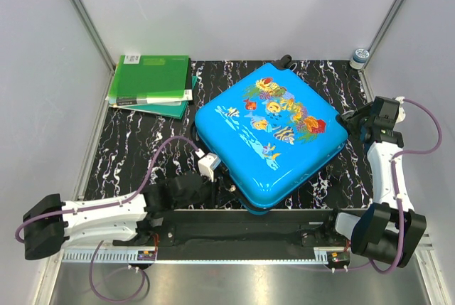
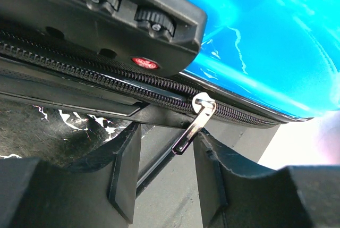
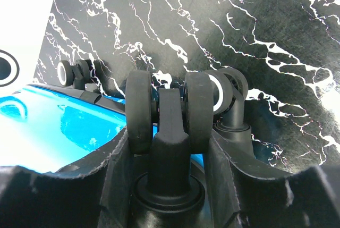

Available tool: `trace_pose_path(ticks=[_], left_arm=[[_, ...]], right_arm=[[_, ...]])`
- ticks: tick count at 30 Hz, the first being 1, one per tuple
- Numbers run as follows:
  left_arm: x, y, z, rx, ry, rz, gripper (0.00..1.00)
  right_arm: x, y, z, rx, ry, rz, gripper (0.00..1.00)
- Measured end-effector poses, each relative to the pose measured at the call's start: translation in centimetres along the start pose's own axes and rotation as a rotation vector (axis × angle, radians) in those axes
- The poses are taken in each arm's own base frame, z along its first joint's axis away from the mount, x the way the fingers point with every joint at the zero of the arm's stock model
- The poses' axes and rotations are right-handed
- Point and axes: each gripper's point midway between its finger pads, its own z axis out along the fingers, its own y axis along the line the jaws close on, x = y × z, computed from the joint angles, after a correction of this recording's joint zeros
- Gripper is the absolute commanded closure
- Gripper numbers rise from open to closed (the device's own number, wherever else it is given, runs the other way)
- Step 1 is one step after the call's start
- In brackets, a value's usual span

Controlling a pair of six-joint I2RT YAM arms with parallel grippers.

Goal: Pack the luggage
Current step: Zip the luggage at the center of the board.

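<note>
Left jaws loose round luggage zipper (image 2: 194, 121), right jaws grip wheel (image 3: 139, 111) over marbled mat (image 3: 255, 26).

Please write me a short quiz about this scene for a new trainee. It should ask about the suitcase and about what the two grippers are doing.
1. True or false: the luggage lies open.
2. What hangs between the fingers of the left gripper? A: a zipper pull; B: a key; C: a pen.
3. Which part of the luggage sits between the fingers of the right gripper?
Key: 1 false, it is closed. 2 A. 3 a wheel.
</note>
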Motion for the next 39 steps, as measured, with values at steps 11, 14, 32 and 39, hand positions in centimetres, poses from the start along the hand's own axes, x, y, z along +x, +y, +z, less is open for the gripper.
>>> trace_pose_path(ticks=[11, 14, 32, 39], left_arm=[[-0.8, -1.0, -0.9, 0.034, -0.039, 0.019, 0.43], [-0.9, -1.3, -1.0, 0.045, -0.043, 0.022, 0.42], [-2.7, -3.1, -1.3, 0.106, -0.101, 0.037, 0.46], [-2.8, -3.1, -1.3, 0.107, -0.106, 0.037, 0.46]], right_arm=[[0.0, 0.0, 0.0, -0.006, -0.005, 0.000, 1.00], [0.0, 0.1, -0.1, -0.007, -0.004, -0.001, 1.00], [0.0, 0.1, -0.1, -0.016, -0.005, 0.000, 1.00], [0.0, 0.1, -0.1, -0.021, -0.007, 0.000, 1.00]])
